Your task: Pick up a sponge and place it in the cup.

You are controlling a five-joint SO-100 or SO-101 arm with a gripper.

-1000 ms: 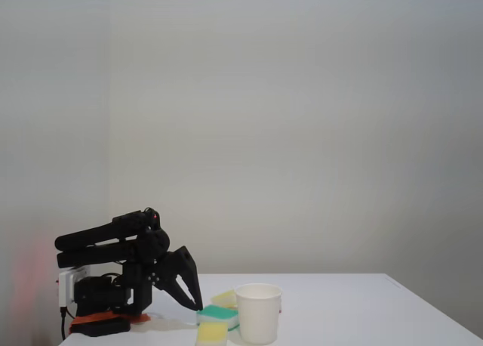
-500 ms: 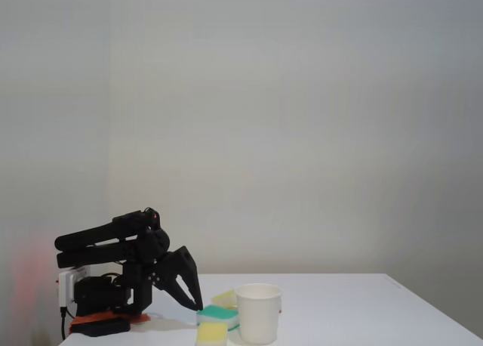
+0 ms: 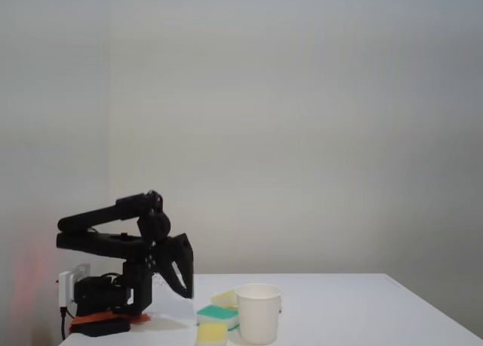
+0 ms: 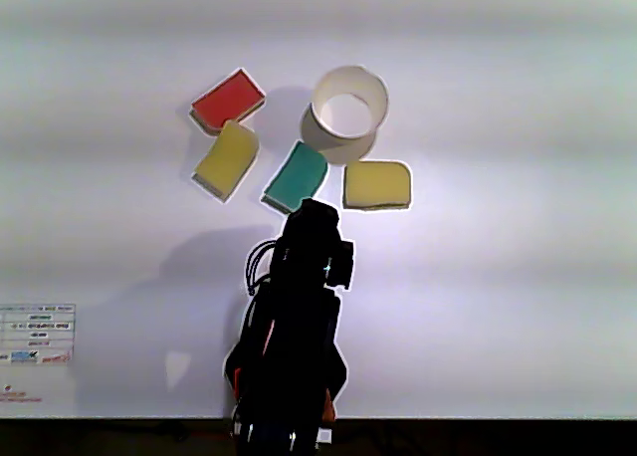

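Claw hanging above table, sponge lying untouched beside the cup.

Gripper (image 3: 185,291) is hovering off the white table (image 3: 362,308), fingers pointing down and spread a little, nothing between them. In the fixed view the sponge (image 3: 212,332) is sitting at the table's front edge, lower and to the right of the claw tips, clear of them, just left of the cup (image 3: 258,313). In the other view the sponge (image 4: 377,184) is lying flat just below the cup (image 4: 348,113), up and right of the arm (image 4: 295,337). Teal-topped sponge (image 4: 297,175) is lying nearest the arm's head, a paler yellow sponge (image 4: 226,159) and a red sponge (image 4: 228,101) are sitting further left.
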